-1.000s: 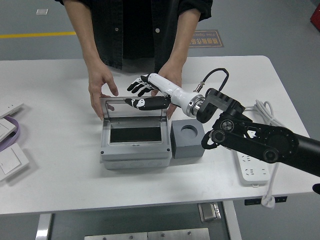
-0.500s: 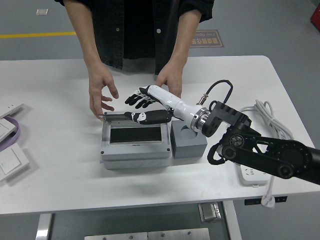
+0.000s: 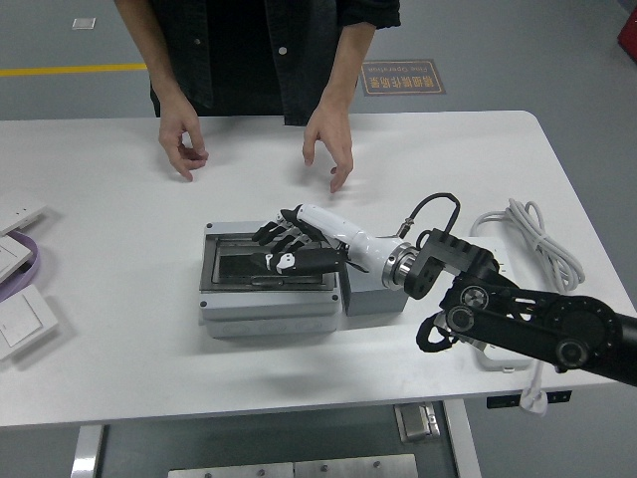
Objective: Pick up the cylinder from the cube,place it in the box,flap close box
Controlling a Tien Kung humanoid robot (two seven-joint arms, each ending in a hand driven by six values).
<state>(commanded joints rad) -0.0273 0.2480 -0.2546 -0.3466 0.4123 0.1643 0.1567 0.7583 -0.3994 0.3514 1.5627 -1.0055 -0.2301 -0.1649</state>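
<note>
I've got the right hand [image 3: 286, 247] flat on the lid [image 3: 267, 269] of the box [image 3: 267, 307], fingers partly curled and close together, gripping nothing, palm pressed down on the clear panel. The lid lies level on the box, so from here it reads as shut. The box sits about mid-bench, a touch toward the near edge. The cube [image 3: 373, 297] is right against the box's right side, mostly covered by my white forearm [image 3: 348, 239], which runs across its top; I see only the front face and a bit of the top. The cylinder I cannot see anywhere; the dark panel under my fingers doesn't let me tell what is inside the box.

The black right arm [image 3: 532, 324] comes in from the right edge, low over the bench. Beneath it lies a white power strip [image 3: 503, 358] near the right near corner, with its cord [image 3: 528, 234] looped toward the right edge.

The person's two hands hang free over the far edge, one hand [image 3: 182, 139] to the left, the other hand [image 3: 331, 144] to the right, both well apart from the box, touching nothing. White switch plates [image 3: 22, 324] lie at the left edge.
</note>
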